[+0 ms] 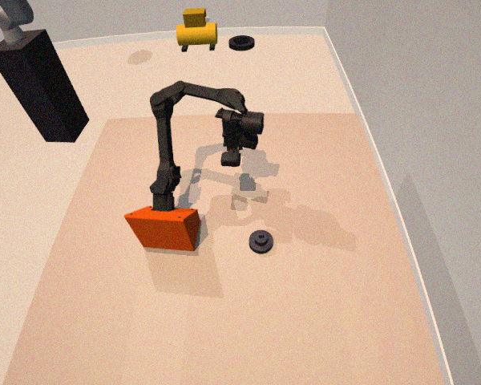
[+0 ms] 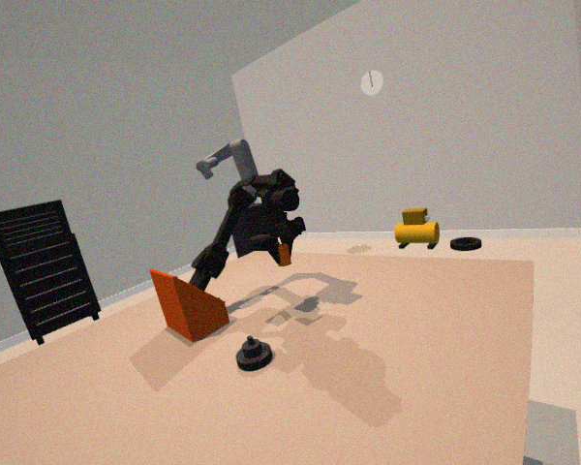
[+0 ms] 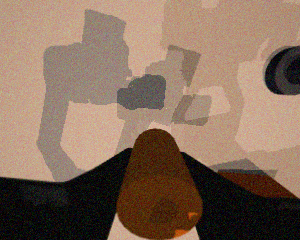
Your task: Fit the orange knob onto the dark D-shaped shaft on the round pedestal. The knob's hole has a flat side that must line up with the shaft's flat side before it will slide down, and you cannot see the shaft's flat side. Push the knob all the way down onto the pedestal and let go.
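The orange knob [image 2: 284, 255] [image 3: 157, 180] is between the two black fingers of my gripper [image 2: 283, 254] [image 3: 155, 154], which is shut on it. The gripper holds the knob in the air above the mat. In the top view the knob is hidden behind the gripper's fingers. The dark round pedestal [image 1: 255, 245] [image 2: 245, 363] [image 3: 273, 76] stands on the mat, apart from the knob, nearer to the top and exterior views. Its short shaft [image 1: 260, 237] [image 2: 250, 339] points up from the middle. The shaft's flat side cannot be made out.
The arm's orange wedge-shaped base [image 1: 166, 233] [image 2: 173, 305] stands on the mat beside the pedestal. Farther off are a yellow compressor [image 1: 196, 34] [image 2: 416, 232], a black tire [image 1: 241, 42] [image 2: 465, 244] and a black slatted cabinet [image 2: 45, 270]. Shadows of the arm fall across the mat.
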Controlling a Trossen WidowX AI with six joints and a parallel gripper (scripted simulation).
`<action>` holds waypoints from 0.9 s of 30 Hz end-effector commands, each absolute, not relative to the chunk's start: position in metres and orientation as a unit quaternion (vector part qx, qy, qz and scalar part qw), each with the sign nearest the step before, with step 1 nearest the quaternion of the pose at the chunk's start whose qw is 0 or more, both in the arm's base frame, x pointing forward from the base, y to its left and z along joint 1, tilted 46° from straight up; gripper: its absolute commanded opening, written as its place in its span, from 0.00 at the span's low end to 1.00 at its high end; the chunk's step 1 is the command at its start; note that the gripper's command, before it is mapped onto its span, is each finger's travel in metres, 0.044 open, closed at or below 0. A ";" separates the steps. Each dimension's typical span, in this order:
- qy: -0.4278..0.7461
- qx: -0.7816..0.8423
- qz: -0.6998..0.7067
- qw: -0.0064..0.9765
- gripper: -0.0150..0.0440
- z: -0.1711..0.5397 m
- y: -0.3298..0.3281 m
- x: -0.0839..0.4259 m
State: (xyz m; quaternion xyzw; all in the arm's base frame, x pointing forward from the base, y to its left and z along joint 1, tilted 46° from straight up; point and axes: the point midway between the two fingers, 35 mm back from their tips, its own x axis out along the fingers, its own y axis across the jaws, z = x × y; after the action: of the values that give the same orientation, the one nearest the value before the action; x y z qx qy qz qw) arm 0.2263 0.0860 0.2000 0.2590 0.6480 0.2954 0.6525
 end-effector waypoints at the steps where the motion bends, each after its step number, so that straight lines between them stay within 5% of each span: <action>1: 0.647 0.260 0.295 0.653 0.25 0.195 0.080 0.236; 27: 0.652 0.258 0.281 0.655 0.25 0.143 0.042 0.287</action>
State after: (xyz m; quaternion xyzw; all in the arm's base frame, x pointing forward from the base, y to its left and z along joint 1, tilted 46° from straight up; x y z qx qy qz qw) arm 0.2791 0.0488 0.1506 0.2608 0.6541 0.2816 0.6518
